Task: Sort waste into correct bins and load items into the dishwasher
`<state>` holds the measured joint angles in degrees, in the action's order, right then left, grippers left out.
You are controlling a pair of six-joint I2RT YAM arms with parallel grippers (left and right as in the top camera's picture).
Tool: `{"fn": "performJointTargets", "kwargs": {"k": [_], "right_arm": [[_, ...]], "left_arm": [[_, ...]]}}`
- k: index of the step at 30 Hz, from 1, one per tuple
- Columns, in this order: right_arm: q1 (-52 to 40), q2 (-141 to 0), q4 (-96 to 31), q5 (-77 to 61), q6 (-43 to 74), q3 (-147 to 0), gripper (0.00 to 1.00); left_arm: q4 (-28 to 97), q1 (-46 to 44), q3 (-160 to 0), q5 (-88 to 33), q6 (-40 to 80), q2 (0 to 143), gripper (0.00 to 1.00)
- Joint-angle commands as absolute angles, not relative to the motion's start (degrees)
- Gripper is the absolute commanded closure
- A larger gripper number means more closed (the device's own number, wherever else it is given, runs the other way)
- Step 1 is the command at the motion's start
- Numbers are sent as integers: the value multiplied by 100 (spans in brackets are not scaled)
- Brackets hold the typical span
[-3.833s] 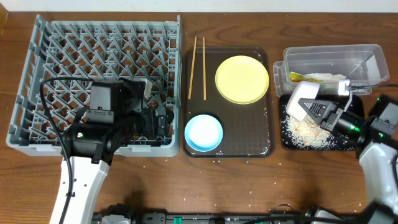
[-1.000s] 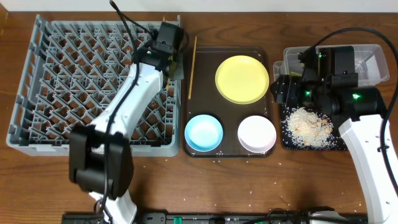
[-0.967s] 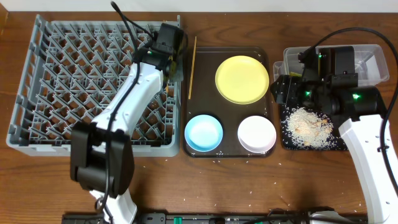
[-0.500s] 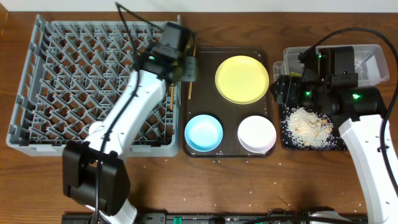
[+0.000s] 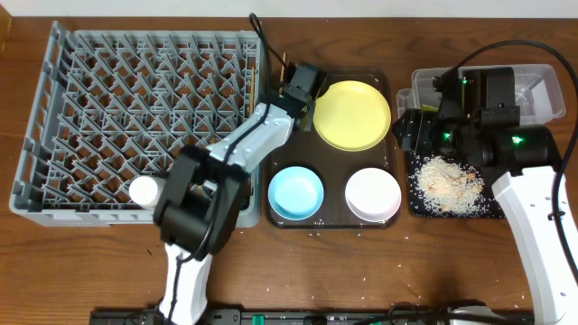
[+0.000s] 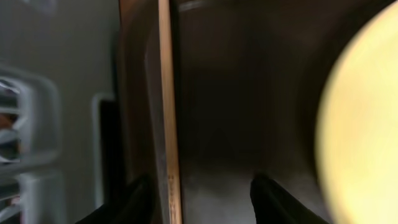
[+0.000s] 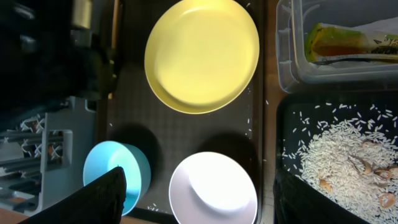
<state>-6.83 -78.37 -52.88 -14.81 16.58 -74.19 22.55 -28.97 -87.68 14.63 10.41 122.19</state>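
My left gripper (image 5: pixel 291 90) hangs low over the left edge of the brown serving tray (image 5: pixel 390 217). Its jaws are open and straddle a wooden chopstick (image 6: pixel 165 112), which lies close to the left finger (image 6: pixel 138 202) and is not gripped. The yellow plate (image 5: pixel 352 115), blue bowl (image 5: pixel 296 192) and white bowl (image 5: pixel 373 194) sit on that tray. A small white cup (image 5: pixel 143 190) stands in the grey dish rack (image 5: pixel 54 108). My right gripper (image 7: pixel 205 202) is open and empty, high above the left end of the black tray. The wrapper (image 7: pixel 345 42) lies in the clear tub (image 7: pixel 286 68); rice (image 7: pixel 339 149) covers the black tray (image 7: pixel 283 124).
Loose rice grains dot the brown tray and the table in front of it. My left arm stretches from the front edge across the rack's right side. The right arm hides part of the clear tub (image 5: pixel 542 77).
My left gripper has partly closed and swung right from the rack's right edge to the brown tray's left edge, now over the chopstick. The right arm has turned and its gripper has opened.
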Motion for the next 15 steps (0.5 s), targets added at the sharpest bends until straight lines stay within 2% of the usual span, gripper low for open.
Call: {"fn": "performJointTargets", "kwargs": {"k": [1, 7, 11, 15], "right_arm": [[-683, -7839, -5297, -1529, 1715, -7446, 27], [-683, -7839, -5301, -1529, 1715, -7446, 28], [-683, -7839, -5301, -1529, 1715, -7446, 29], [-683, -7839, -5315, -1529, 1715, -7446, 30]], "left_arm": [[2071, -2869, -8829, 1767, 967, 12532, 49], [2034, -2871, -8829, 1476, 1103, 12796, 49], [2051, -2871, -8831, 67, 1127, 12796, 58], [2073, -2869, -8829, -1, 1234, 12796, 68]]}}
